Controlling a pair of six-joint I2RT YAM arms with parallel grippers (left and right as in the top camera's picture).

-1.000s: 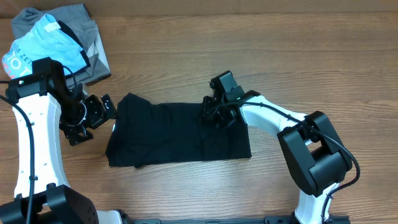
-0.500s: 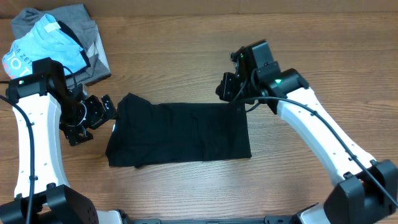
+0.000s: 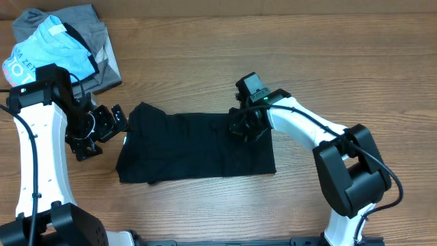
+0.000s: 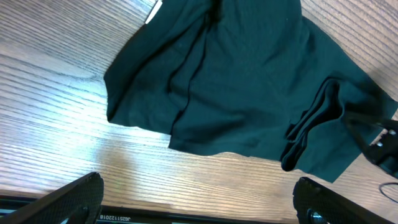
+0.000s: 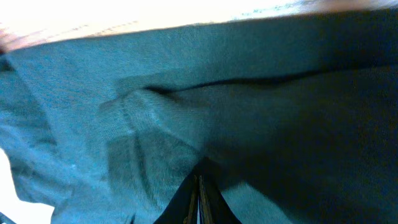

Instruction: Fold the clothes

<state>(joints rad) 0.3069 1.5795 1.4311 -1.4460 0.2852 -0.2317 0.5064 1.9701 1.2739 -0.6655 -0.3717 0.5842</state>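
**A:** Where's the plain black soft-fabric T-shirt [image 3: 194,147]?

**B:** Mid-desk, lying as a rough rectangle on the brown wooden desk [image 3: 307,55], between the two arms.

**A:** Left gripper [image 3: 109,133]?

**B:** Jaws released and spread wide, just beside the shirt's left edge, holding nothing.

**A:** Right gripper [image 3: 246,126]?

**B:** Down on the shirt's upper right part. Jaws clenched, tips against the cloth — cannot tell whether fabric is pinched between them.

**A:** Anything else?

**B:** Light blue printed shirt [image 3: 48,51] on a crumpled grey garment [image 3: 102,68] — far left corner, well apart.
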